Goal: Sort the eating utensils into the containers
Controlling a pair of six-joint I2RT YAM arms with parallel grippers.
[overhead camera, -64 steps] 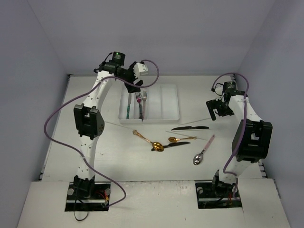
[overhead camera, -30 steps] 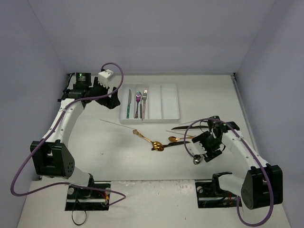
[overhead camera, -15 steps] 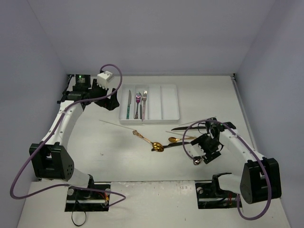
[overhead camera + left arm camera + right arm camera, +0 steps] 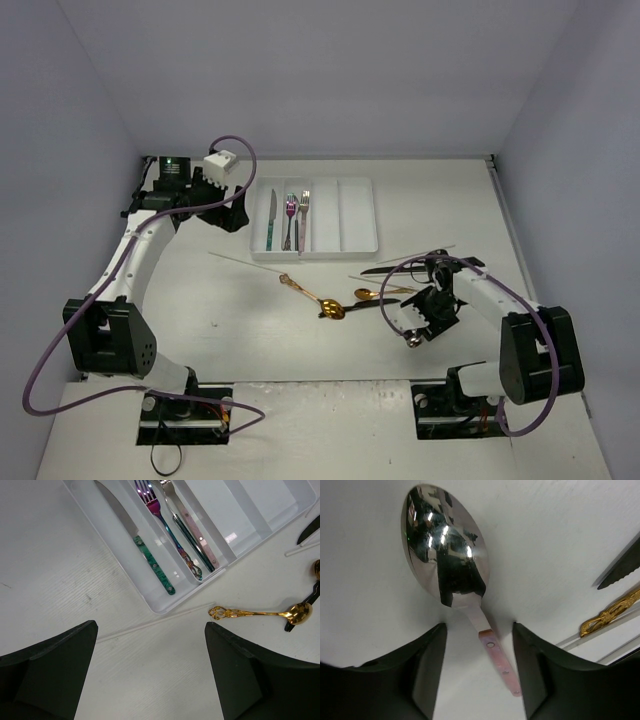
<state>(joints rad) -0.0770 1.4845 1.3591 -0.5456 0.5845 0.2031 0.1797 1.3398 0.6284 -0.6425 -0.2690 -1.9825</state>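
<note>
While only a teal-handled knife (image 4: 154, 569), two forks (image 4: 161, 519) and a dark-green-handled utensil lie in the white plastic tray (image 4: 360, 215) ahead of the spread, empty left claw (image 4: 150, 670), the right claw (image 4: 479, 630) straddles, jaws apart, the pink-handled silver spoon (image 4: 445, 550), with gold spoons (image 4: 332, 308), black knife (image 4: 400, 268) and pale chopsticks (image 4: 245, 262) beside it unsorted on the table (image 4: 230, 320).

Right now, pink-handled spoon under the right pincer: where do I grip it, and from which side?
Take the pink handle just behind the neck, straight down from above. The spoon lies flat on the table; its bowl is wide and rounded, while the narrow handle sits inside the open right pincer, so closing across its width should hold.
</note>
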